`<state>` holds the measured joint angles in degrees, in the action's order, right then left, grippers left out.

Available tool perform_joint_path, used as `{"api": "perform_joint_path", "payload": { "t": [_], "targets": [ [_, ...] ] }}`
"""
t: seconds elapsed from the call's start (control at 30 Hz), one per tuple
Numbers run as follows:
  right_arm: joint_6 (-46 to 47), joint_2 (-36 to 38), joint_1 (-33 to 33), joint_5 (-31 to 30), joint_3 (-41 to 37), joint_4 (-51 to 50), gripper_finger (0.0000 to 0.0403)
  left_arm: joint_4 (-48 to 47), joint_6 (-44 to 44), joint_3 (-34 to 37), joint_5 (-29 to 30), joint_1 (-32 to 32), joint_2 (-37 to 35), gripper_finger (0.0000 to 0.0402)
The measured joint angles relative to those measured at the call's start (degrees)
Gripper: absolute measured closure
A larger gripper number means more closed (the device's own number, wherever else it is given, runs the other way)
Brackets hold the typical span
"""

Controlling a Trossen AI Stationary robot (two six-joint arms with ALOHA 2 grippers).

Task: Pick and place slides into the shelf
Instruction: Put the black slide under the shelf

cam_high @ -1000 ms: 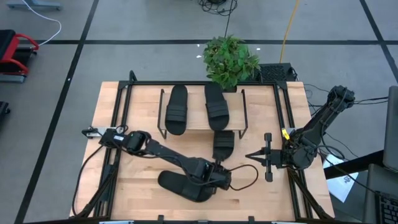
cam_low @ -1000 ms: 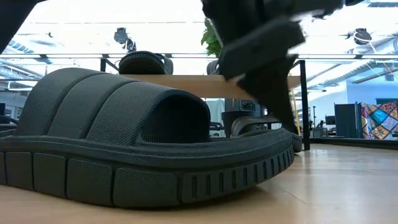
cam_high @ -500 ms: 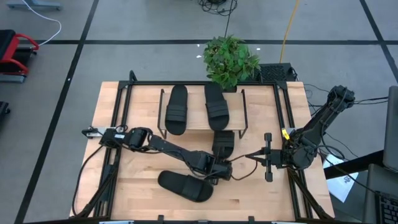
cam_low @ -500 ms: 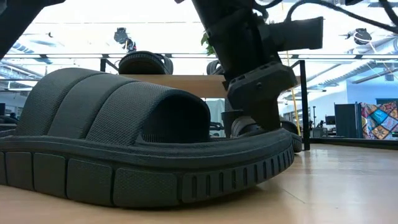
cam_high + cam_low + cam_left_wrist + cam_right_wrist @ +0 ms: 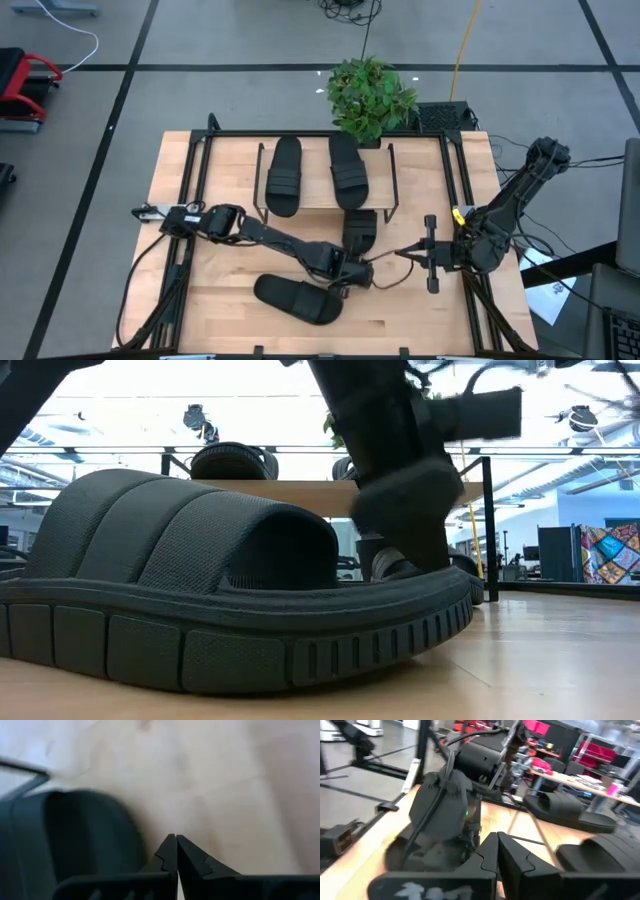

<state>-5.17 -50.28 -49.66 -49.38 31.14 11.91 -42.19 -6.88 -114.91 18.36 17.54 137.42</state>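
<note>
The left gripper [image 5: 352, 272], fingers pressed together and empty, is hovering between the two black ribbed slides on the wooden table [image 5: 440, 310]: one [image 5: 296, 299] lying near the front edge, one [image 5: 359, 230] poking from beneath the plank-topped wire shelf [image 5: 325, 205]. Two more slides [image 5: 283, 176] are lying on the shelf's top. The right gripper [image 5: 403, 252] is waiting at the right, fingers also pressed together.

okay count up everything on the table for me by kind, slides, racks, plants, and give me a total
Slides: 4, two on the shelf, one partly under it, one near the front
Shelf: 1
Plant: 1
Total: 6
</note>
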Motion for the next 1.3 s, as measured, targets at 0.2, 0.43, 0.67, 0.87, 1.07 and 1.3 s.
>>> {"api": "perform_joint_path", "payload": {
  "t": [0.2,0.43,0.67,0.87,1.07,1.3],
  "targets": [
    [-2.48,0.00,-4.35,-3.37,0.00,0.45,0.0403,-2.62,-7.87,0.04,5.64,6.30,-5.66,0.0401],
    [-3.16,0.63,-12.02,-16.88,0.00,2.23,0.0403,-12.18,-2.70,1.87,17.40,11.02,-17.66,0.0401],
    [-0.48,0.74,-16.96,-22.52,0.00,1.98,0.0403,-4.87,6.13,24.94,28.71,13.86,-39.02,0.0401],
    [-0.43,0.74,-17.58,-22.45,0.00,1.52,0.0403,21.15,4.62,52.51,29.86,15.97,-60.86,0.0402],
    [-1.77,0.73,-17.40,-20.64,0.00,1.56,0.0403,57.01,-8.94,78.69,12.85,15.26,-78.61,0.0402],
    [-5.64,-0.75,-15.05,-16.26,-0.56,1.53,0.0403,73.48,-12.94,96.41,10.35,15.21,-90.22,0.0402]
  ]
}}
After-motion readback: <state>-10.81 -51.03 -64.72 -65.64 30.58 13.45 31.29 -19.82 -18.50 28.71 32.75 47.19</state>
